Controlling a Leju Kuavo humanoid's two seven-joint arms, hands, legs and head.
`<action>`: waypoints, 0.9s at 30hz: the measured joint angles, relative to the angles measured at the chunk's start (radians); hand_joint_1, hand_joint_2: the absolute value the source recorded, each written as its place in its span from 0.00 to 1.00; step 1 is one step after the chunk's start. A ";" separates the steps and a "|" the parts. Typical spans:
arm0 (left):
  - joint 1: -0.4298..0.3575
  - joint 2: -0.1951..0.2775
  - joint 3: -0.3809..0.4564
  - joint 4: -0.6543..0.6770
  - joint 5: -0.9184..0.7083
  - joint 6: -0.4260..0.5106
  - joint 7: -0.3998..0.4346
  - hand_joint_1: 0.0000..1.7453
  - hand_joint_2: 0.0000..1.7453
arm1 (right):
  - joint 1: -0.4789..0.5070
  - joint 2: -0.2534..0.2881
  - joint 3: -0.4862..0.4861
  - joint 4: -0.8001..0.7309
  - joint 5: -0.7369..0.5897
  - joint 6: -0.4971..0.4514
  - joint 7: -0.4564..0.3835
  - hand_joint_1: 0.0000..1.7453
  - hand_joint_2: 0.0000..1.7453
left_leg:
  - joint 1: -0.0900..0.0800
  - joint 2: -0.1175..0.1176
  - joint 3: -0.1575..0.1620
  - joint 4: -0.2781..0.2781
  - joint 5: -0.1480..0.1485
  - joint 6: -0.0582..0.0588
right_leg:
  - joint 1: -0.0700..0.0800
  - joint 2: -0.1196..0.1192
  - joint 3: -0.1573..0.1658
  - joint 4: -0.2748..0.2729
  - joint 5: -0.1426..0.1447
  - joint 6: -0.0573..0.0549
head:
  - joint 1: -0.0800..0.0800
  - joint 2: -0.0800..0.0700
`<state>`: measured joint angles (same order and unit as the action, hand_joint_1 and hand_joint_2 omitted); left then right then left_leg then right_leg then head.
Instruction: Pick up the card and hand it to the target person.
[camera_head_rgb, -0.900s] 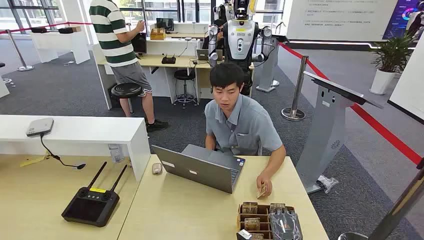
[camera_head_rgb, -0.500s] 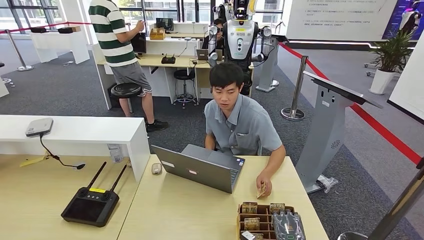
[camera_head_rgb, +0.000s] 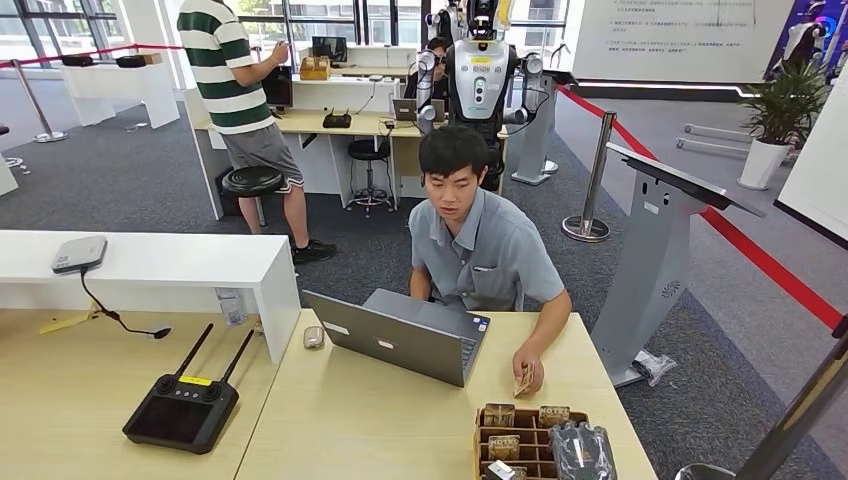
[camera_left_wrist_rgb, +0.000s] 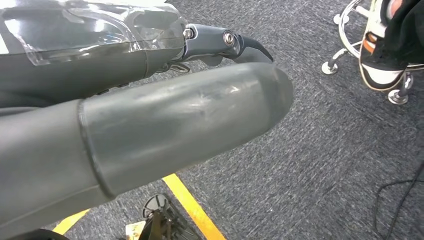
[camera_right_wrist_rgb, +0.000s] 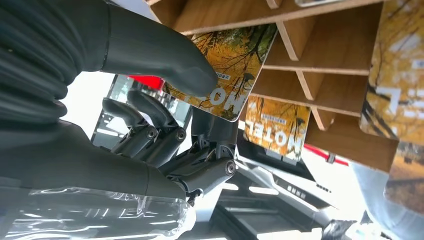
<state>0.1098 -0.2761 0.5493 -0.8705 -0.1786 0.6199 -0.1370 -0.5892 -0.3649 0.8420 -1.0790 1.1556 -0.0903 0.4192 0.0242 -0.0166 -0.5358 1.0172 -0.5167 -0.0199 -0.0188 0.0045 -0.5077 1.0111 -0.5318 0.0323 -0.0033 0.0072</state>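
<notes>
A wooden card holder (camera_head_rgb: 500, 412) stands at the table's near right, with several autumn-print "MOTEL" cards in its slots. My right hand (camera_head_rgb: 578, 452), under clear plastic, lies over the holder's right side. In the right wrist view my right hand (camera_right_wrist_rgb: 150, 115) pinches one card (camera_right_wrist_rgb: 231, 65): the thumb presses its face and the dark fingers reach behind it. Another card (camera_right_wrist_rgb: 274, 127) sits in the slot beyond. The seated person (camera_head_rgb: 470, 240) faces me across the table, holding a card (camera_head_rgb: 523, 381) of their own. My left hand (camera_left_wrist_rgb: 165, 125) hangs above the grey carpet, holding nothing.
An open grey laptop (camera_head_rgb: 400, 335) stands between me and the person, a mouse (camera_head_rgb: 314, 337) to its left. A black remote controller (camera_head_rgb: 185, 400) lies on the left table. A grey lectern (camera_head_rgb: 660, 250) stands to the right. Another person (camera_head_rgb: 240, 90) stands at desks behind.
My right hand has slipped slightly toward the near edge over the holder. The person and the table's things have stayed put.
</notes>
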 joint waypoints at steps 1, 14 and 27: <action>0.000 0.000 0.000 0.000 0.000 0.000 -0.004 0.00 0.00 | 0.001 -0.001 0.000 -0.004 0.010 -0.009 0.000 1.00 1.00 | 0.000 0.000 0.000 0.000 0.000 0.000 | 0.000 0.000 0.000 0.000 0.000 0.000 | 0.000 0.000; -0.007 -0.006 0.011 0.003 -0.033 0.000 -0.016 0.00 0.00 | 0.002 -0.037 -0.044 -0.221 0.126 -0.076 -0.001 1.00 1.00 | 0.000 0.000 0.000 0.000 0.000 0.000 | 0.000 0.000 0.000 0.000 0.000 0.000 | 0.000 0.000; -0.008 -0.010 0.036 0.003 -0.062 0.000 0.002 0.00 0.00 | 0.003 -0.050 -0.086 -0.503 0.154 -0.064 -0.003 1.00 1.00 | 0.000 0.000 0.000 0.000 0.000 0.000 | 0.000 0.000 0.000 0.000 0.000 0.000 | 0.000 0.000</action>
<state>0.1023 -0.2860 0.5849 -0.8675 -0.2407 0.6199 -0.1346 -0.5862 -0.4149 0.7557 -1.5823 1.3094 -0.1544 0.4160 0.0242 -0.0165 -0.5360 1.0173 -0.5167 -0.0199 -0.0188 0.0047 -0.5078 1.0111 -0.5318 0.0323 -0.0035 0.0072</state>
